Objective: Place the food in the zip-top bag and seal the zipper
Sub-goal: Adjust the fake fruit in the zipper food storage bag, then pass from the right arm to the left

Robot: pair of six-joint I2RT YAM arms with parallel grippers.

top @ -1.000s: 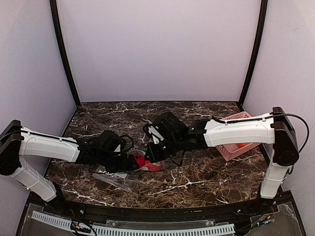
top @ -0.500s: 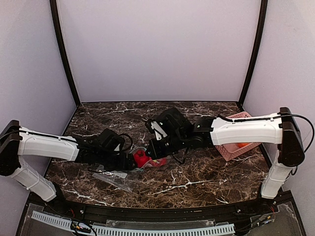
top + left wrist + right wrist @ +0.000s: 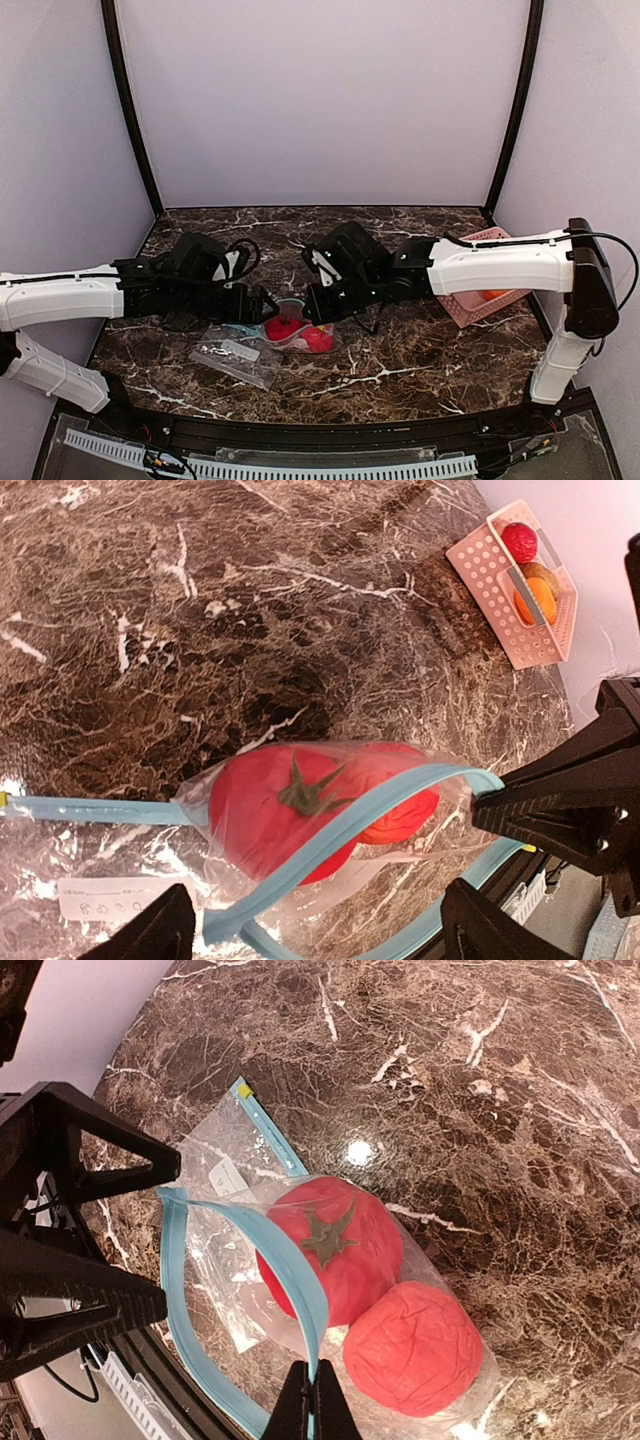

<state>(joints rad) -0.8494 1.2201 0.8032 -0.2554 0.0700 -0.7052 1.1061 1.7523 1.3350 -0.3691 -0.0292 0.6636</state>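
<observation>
The zip-top bag (image 3: 230, 1260) lies on the marble with its mouth held up and open. Inside are two red pieces of food: a tomato with a green stem (image 3: 340, 1245) and a wrinkled red ball (image 3: 415, 1350). My right gripper (image 3: 315, 1385) is shut on the teal zipper (image 3: 290, 1270) at the mouth's upper lip. My left gripper (image 3: 325, 935) is open just in front of the mouth, touching nothing. In the top view the left gripper (image 3: 258, 305) is left of the bag (image 3: 240, 352) and the right gripper (image 3: 318, 305) is above it.
A pink slatted basket (image 3: 480, 565) stands at the right side of the table. It holds a red piece (image 3: 518, 542), a brown piece (image 3: 540, 572) and an orange piece (image 3: 535, 600). The basket (image 3: 462, 310) is partly hidden under my right forearm.
My left arm has pulled back to the left and up, away from the bag. More of the bag's flat part now shows. My right gripper has kept its hold on the zipper.
</observation>
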